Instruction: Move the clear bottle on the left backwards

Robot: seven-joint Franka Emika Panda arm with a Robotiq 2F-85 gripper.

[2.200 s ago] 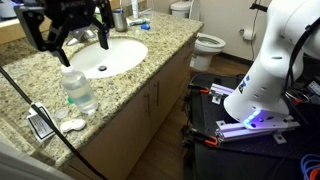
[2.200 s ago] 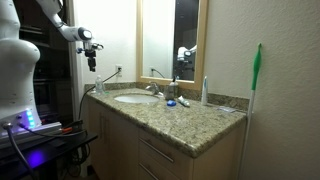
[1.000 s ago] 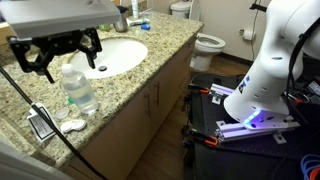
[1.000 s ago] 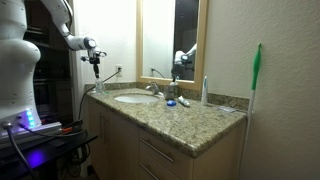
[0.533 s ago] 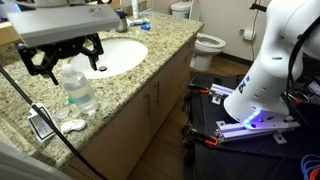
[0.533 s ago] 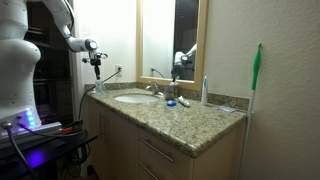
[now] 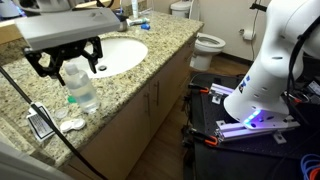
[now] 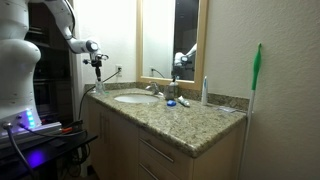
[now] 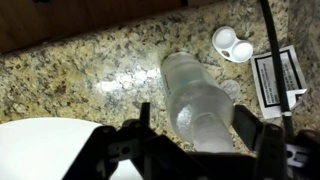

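A clear bottle (image 7: 82, 92) stands upright on a granite counter (image 7: 152, 66), just beside a white sink (image 7: 115, 55) and near the counter's front edge. The gripper (image 7: 67, 62) hangs directly above it with its jaws spread wide, one on each side of the bottle's top. They seem not to touch it, though the view is poor. A white case (image 9: 232, 44) and a small card (image 9: 280, 78) lie near the bottle.

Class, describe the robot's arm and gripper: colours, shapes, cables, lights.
The arm is white, with bulky rounded segments; a black cable runs beside it and a violet light glows at its base. The gripper is black, with skeletal linkage fingers.
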